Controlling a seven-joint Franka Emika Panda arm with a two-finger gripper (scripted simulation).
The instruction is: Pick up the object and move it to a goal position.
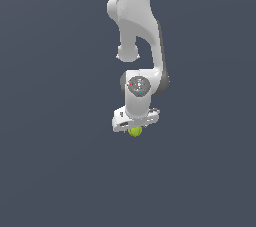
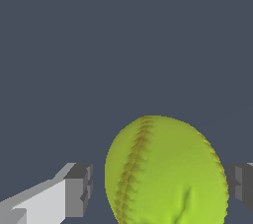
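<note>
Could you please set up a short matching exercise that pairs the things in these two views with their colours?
Things:
1. ball
2. arm
3. fingertips of the hand
4. background surface

Colours:
a. dark blue-grey
b. yellow-green
c. grey
d. white

Pairs: 1-b, 2-d, 3-c, 4-a

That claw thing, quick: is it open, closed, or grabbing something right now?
Gripper: open. Its fingers sit either side of the yellow-green ball, with a gap on one side, so it is not clamped yet.
</note>
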